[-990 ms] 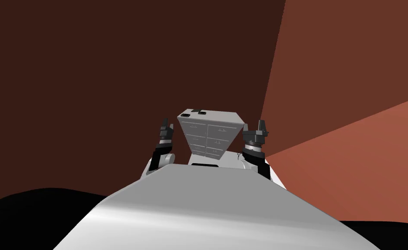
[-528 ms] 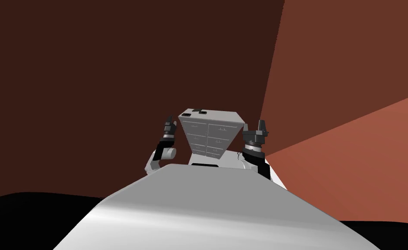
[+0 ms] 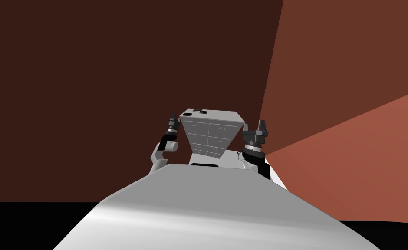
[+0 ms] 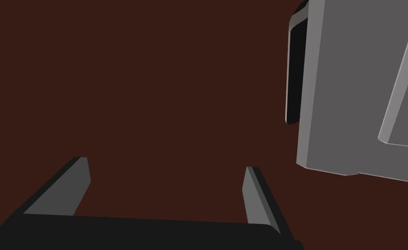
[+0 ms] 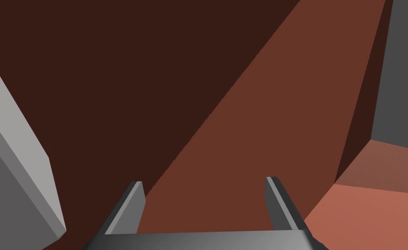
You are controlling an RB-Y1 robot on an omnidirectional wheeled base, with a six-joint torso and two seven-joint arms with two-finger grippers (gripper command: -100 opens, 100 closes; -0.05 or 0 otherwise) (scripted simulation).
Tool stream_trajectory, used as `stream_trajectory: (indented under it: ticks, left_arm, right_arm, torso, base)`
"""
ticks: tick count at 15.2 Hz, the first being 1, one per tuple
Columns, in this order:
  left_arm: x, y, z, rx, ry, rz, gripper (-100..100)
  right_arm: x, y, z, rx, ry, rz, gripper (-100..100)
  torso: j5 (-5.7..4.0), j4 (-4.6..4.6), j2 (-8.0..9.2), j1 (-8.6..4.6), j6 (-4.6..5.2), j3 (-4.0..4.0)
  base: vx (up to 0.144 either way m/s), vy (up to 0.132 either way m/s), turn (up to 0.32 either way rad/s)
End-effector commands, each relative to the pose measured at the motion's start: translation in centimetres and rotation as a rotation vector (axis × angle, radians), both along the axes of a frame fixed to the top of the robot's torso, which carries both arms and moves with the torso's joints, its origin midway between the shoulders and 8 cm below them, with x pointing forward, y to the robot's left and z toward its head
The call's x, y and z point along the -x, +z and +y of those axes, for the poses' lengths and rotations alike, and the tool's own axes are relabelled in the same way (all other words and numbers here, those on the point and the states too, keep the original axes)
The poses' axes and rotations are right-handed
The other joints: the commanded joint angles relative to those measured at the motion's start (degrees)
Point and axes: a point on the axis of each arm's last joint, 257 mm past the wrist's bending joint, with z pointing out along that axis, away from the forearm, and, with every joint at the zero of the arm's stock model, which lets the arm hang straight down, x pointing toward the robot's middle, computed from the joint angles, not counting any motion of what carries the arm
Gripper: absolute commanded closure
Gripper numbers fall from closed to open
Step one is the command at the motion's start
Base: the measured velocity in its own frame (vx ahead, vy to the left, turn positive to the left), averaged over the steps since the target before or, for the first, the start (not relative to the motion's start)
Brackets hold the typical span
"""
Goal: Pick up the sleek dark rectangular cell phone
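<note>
Dark brown walls (image 3: 112, 87) back a grey dresser (image 3: 209, 130). The dark phone (image 3: 187, 114) lies on top (left corner). The left gripper (image 3: 173, 117) and right gripper (image 3: 261, 124) are both spread.

No text, label, brand, number or sign can be read on the dark cell phone (image 4: 295, 74), on the grey chest of drawers (image 3: 209, 130) it lies on, or on the dark brown wall (image 3: 112, 65).
</note>
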Motion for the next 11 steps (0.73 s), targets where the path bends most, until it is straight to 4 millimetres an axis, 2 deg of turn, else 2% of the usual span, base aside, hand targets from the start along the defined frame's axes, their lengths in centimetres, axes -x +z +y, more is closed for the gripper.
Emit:
stream_trajectory:
  ticks: [1,3,4,5,7,8,10,11]
  left_arm:
    - [-1.8,-0.7,-0.1,0.007,-0.015,0.043,-100]
    - [-2.3,1.0,-0.8,0.007,-0.029,0.010,-100]
    - [-2.3,1.0,-0.8,0.007,-0.029,0.010,-100]
    - [-3.8,0.0,-0.8,0.014,-0.038,0.056,-100]
    - [-4.3,1.4,-1.3,0.013,-0.049,0.033,-100]
    - [-5.6,0.1,-1.1,0.021,-0.055,0.083,-100]
    - [-6.3,1.8,-1.9,0.020,-0.068,0.060,-100]
    - [-7.6,0.2,-1.6,0.030,-0.071,0.116,-100]
  right_arm:
    - [0.0,0.0,0.0,0.000,0.000,0.000,0]
    - [0.0,0.0,0.0,0.000,0.000,0.000,0]
    - [0.0,0.0,0.0,0.000,0.000,0.000,0]
    - [0.0,0.0,0.0,0.000,0.000,0.000,0]
    - [0.0,0.0,0.0,0.000,0.000,0.000,0]
    - [0.0,0.0,0.0,0.000,0.000,0.000,0]
    - [0.0,0.0,0.0,0.000,0.000,0.000,0]
    - [0.0,0.0,0.0,0.000,0.000,0.000,0]
  torso:
    - [0.00,0.00,0.00,0.00,0.00,0.00]
    - [0.00,0.00,0.00,0.02,0.00,0.00]
    - [0.00,0.00,-0.01,0.00,0.00,0.00]
    - [-0.01,0.00,-0.02,-0.03,0.00,-0.01]
    - [-0.01,0.00,-0.01,-0.01,0.00,-0.01]
    - [0.00,0.00,-0.01,-0.01,0.00,0.00]
    - [0.00,0.00,0.01,0.01,0.00,0.00]
    - [0.00,0.00,0.00,0.00,0.00,0.00]
  base:
    - [-0.021,0.022,-0.010]
    - [-0.021,0.022,-0.008]
    - [-0.010,0.010,-0.002]
    - [-0.017,0.013,-0.005]
    - [-0.021,0.020,-0.012]
    - [-0.026,0.021,-0.012]
    - [-0.023,0.023,-0.010]
    - [-0.019,0.023,-0.018]
